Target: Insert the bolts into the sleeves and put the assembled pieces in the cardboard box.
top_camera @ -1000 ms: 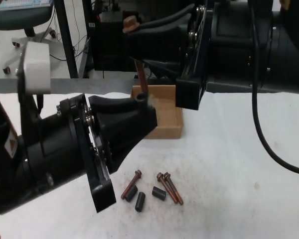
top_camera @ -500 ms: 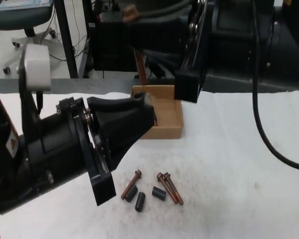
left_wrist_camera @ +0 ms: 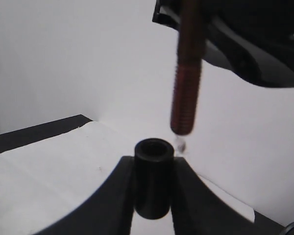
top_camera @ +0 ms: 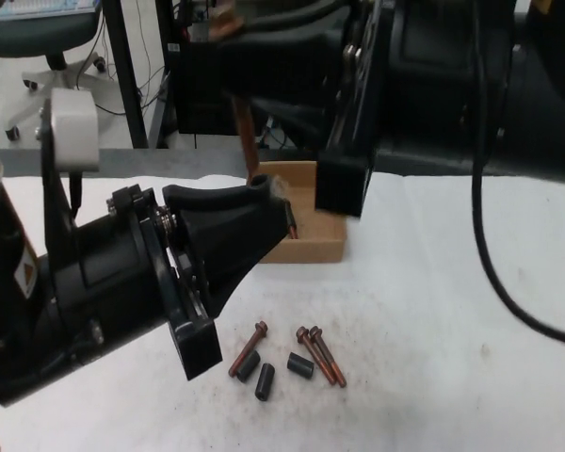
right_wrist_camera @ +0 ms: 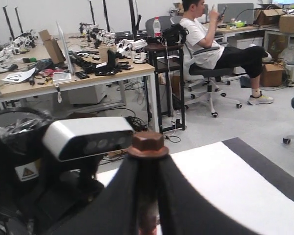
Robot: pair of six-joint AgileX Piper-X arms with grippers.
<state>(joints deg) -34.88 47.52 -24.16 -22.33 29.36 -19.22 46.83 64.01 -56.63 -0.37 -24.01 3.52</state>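
- My left end effector [left_wrist_camera: 154,198] is clamped on a short black cylindrical sleeve [left_wrist_camera: 154,176], one finger on each side of it. The sleeve stands upright with its open bore facing up.
- In the high view this end effector sits left of centre, its tips pointing toward the middle of the frame, in front of the box.
- My right end effector [right_wrist_camera: 148,196] is closed on a long copper-coloured threaded bolt [left_wrist_camera: 186,73]. The hexagonal head [right_wrist_camera: 148,143] sits just above my fingertips and the shaft hangs down between them.
- In the high view the bolt's shaft [top_camera: 245,141] runs down from the upper middle of the frame, and its threaded end is close over the sleeve.
- In the left wrist view the bolt's tip hangs just above the sleeve's rim, slightly off the bore and not inside it.
- The brown cardboard box [top_camera: 306,251] rests on the white counter [top_camera: 452,358] at the centre of the high view, behind my left end effector and under my right one. I cannot tell what lies inside it.
- In the lower middle of the high view, loose parts lie on the counter: a single bolt [top_camera: 249,347], a pair of bolts [top_camera: 320,355] touching side by side, and three loose black sleeves [top_camera: 265,380] between and just beside them.
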